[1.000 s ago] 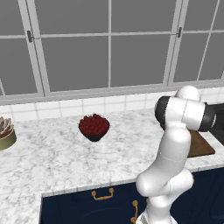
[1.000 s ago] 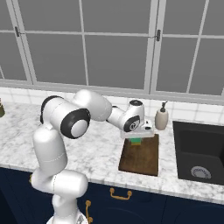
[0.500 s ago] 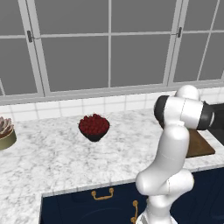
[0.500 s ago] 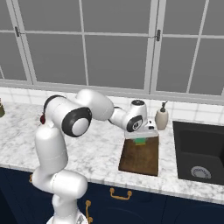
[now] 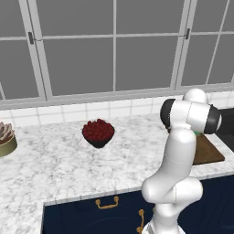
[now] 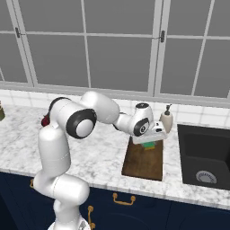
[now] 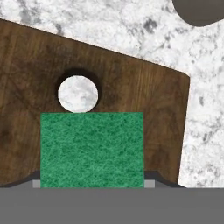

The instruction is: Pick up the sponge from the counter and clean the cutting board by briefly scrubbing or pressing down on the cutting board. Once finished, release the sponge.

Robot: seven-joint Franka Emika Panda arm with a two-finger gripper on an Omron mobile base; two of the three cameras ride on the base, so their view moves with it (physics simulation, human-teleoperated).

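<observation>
The green sponge (image 7: 92, 148) sits between my gripper's (image 7: 92, 183) fingers, which are shut on it. Under it lies the dark brown cutting board (image 7: 144, 105), near its round hanging hole (image 7: 78, 93). In the right base view the gripper (image 6: 150, 141) holds the sponge (image 6: 150, 145) low over the far end of the cutting board (image 6: 143, 161); I cannot tell whether the two touch. The left base view has my own arm covering most of this, with a corner of the board (image 5: 209, 153) and a sliver of green sponge (image 5: 196, 133) showing on the marbled counter (image 5: 55, 160).
A soap dispenser (image 6: 167, 120) stands just behind the board, and a dark sink (image 6: 204, 157) lies to its right. A dark bowl of red fruit (image 5: 98, 131) sits mid-counter and a potted plant (image 5: 4, 137) at the far left. Windows line the back wall.
The gripper has carried the sponge down and a little to the right, closer to the far end of the cutting board. Nothing else has moved.
</observation>
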